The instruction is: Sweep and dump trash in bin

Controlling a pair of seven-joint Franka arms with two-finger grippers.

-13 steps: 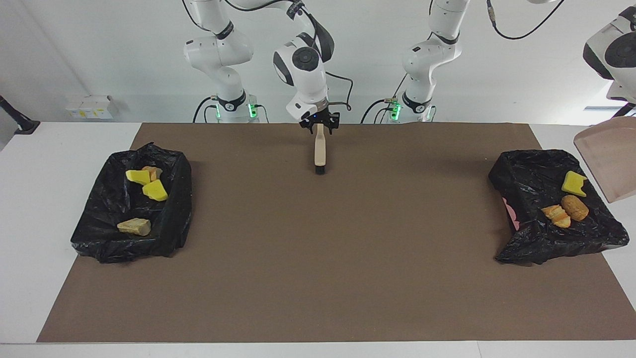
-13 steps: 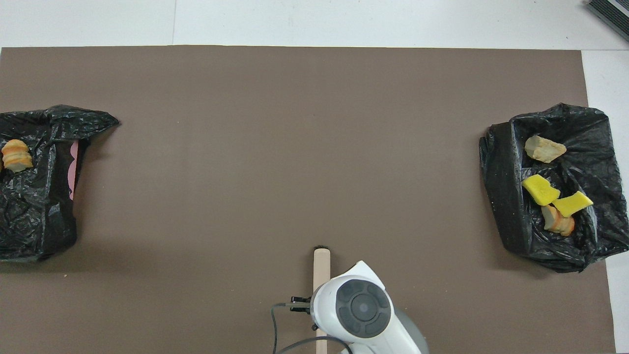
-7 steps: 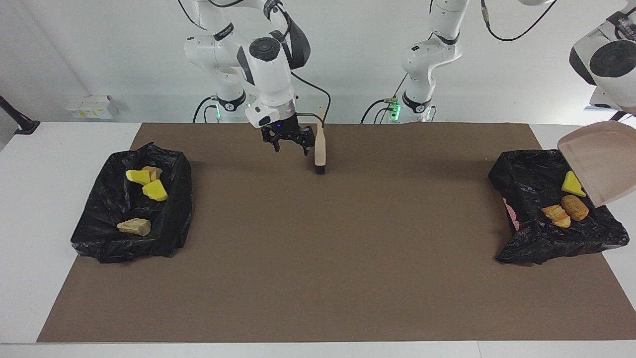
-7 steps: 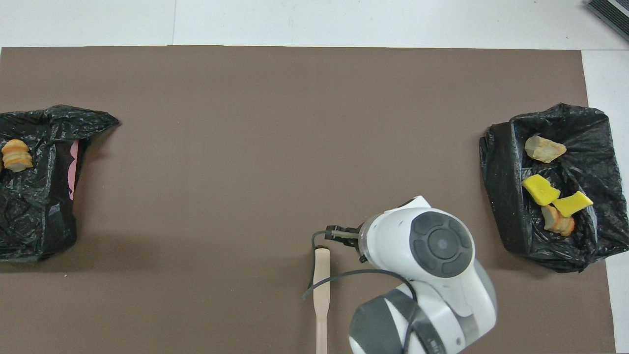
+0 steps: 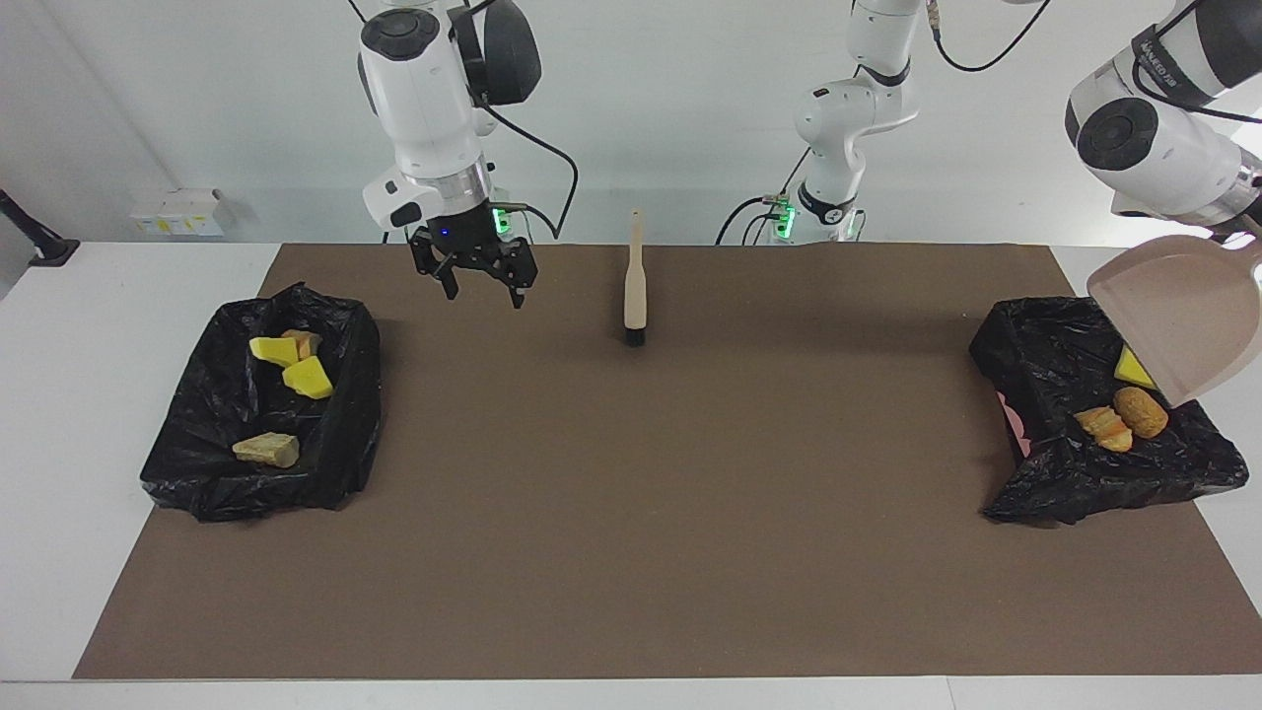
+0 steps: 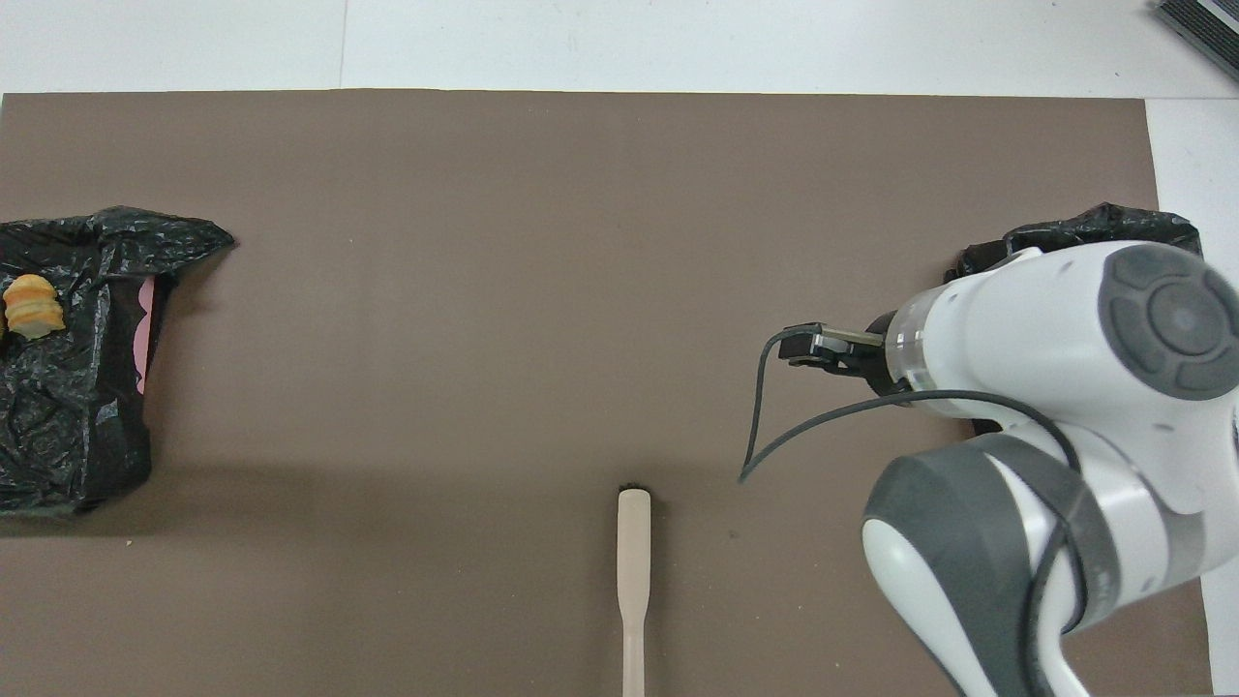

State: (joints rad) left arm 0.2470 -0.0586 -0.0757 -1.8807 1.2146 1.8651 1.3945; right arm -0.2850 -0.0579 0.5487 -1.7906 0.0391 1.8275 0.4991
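The trash lies in two black-lined bins. The bin at the right arm's end holds yellow sponge chunks and tan pieces. The bin at the left arm's end holds a yellow chunk and bread-like pieces. Over that bin hangs the tilted beige dustpan, with my left gripper shut on its handle at the view's edge. My right gripper is open and empty, in the air over the mat between the brush and the bin at its own end.
The brush lies flat on the brown mat, close to the robots at mid-table. In the overhead view the right arm covers the bin at its end. The other bin shows a bread piece.
My right gripper opened, left the brush on the mat, rose and swung toward the bin at its own end. The dustpan shifted inward over the other bin, covering part of the yellow chunk.
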